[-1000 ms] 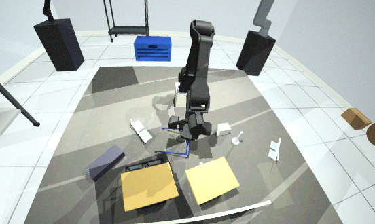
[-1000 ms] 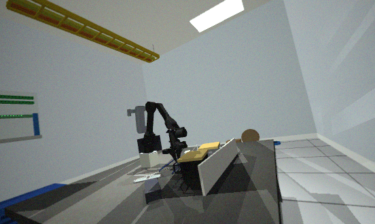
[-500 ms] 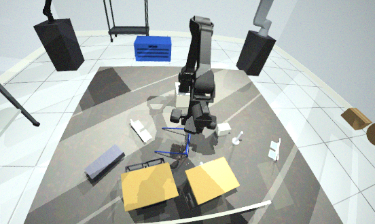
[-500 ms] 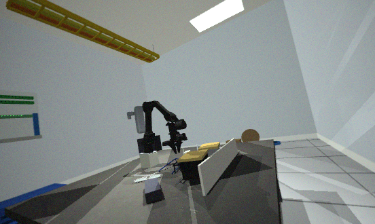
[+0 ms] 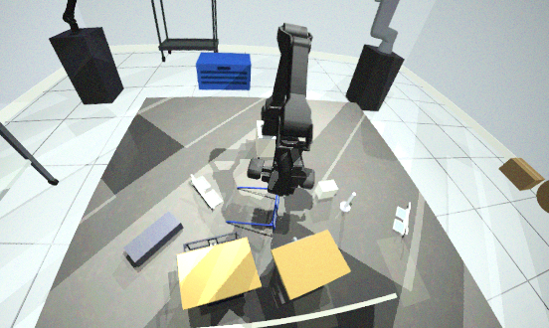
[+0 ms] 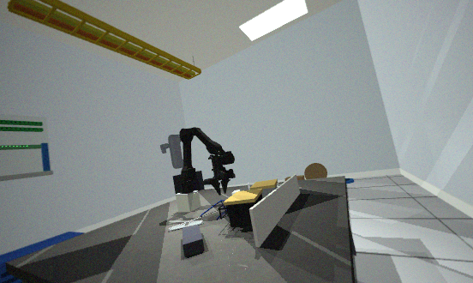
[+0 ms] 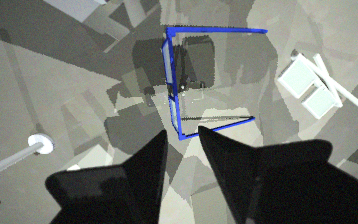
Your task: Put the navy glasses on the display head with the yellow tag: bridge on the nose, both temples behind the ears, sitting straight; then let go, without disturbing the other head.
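The navy glasses [image 5: 275, 214] [image 7: 176, 102] show as a bright blue frame with both temples spread, below my gripper. In the exterior view they are small, beside the nearer yellow-topped block. My gripper [image 5: 281, 193] [image 6: 223, 192] [image 7: 182, 131] is partly open and empty, its tips above one front corner of the frame. Two blocks with yellow tops, one at left [image 5: 218, 273] [image 6: 242, 197] and one at right [image 5: 310, 264] [image 6: 264, 184], stand toward the front. I cannot tell their faces or which bears a yellow tag. A dark glasses-like frame shows behind the left one.
White glasses [image 5: 204, 188] [image 7: 320, 101] lie left of the arm; another white pair [image 5: 402, 218] is far right. A slate box [image 5: 153, 239] [image 6: 193, 242], a white cube [image 5: 326, 190] and a white peg stand [image 5: 345, 206] [image 7: 41, 144] are around. A long white board [image 6: 274, 210] stands in front of the blocks.
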`<state>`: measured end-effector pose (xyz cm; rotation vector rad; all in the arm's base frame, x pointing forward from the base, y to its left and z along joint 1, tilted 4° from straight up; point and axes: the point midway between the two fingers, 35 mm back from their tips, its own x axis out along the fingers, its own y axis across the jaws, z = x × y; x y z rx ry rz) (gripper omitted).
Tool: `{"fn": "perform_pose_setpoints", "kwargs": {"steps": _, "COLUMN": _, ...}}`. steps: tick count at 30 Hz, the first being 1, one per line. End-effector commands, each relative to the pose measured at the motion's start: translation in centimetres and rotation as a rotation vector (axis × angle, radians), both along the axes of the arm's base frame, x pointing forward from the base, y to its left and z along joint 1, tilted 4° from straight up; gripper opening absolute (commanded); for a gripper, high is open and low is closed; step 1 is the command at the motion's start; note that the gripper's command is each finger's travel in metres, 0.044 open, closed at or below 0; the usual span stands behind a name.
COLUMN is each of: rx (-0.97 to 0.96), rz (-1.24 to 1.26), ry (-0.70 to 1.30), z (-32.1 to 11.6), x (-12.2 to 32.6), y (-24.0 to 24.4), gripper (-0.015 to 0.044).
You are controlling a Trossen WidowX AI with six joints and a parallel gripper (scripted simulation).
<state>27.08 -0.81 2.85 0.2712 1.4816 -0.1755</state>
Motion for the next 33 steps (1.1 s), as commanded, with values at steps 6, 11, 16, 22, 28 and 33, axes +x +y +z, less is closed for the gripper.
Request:
{"fn": "perform_pose_setpoints", "kwargs": {"steps": 6, "rx": 0.003, "rz": 0.004, "ry": 0.003, "z": 0.0, "x": -0.1, "y": 0.0, "gripper": 0.014}}
{"fn": "perform_pose_setpoints", "kwargs": {"steps": 11, "rx": 0.003, "rz": 0.004, "ry": 0.003, "z": -0.5, "x": 0.0, "y": 0.0, "gripper": 0.014}}
{"fn": "perform_pose_setpoints", "kwargs": {"steps": 16, "rx": 0.003, "rz": 0.004, "ry": 0.003, "z": -1.3, "x": 0.1, "y": 0.1, "gripper": 0.014}}
{"fn": "perform_pose_setpoints", "kwargs": {"steps": 22, "rx": 0.003, "rz": 0.004, "ry": 0.003, "z": -2.3, "x": 0.3, "y": 0.1, "gripper": 0.014}}
{"fn": "perform_pose_setpoints", "kwargs": {"steps": 28, "rx": 0.003, "rz": 0.004, "ry": 0.003, "z": -3.3, "x": 0.3, "y": 0.2, "gripper": 0.014}}
{"fn": "perform_pose_setpoints", "kwargs": {"steps": 33, "rx": 0.003, "rz": 0.004, "ry": 0.004, "z": -4.1, "x": 0.4, "y": 0.2, "gripper": 0.014}}
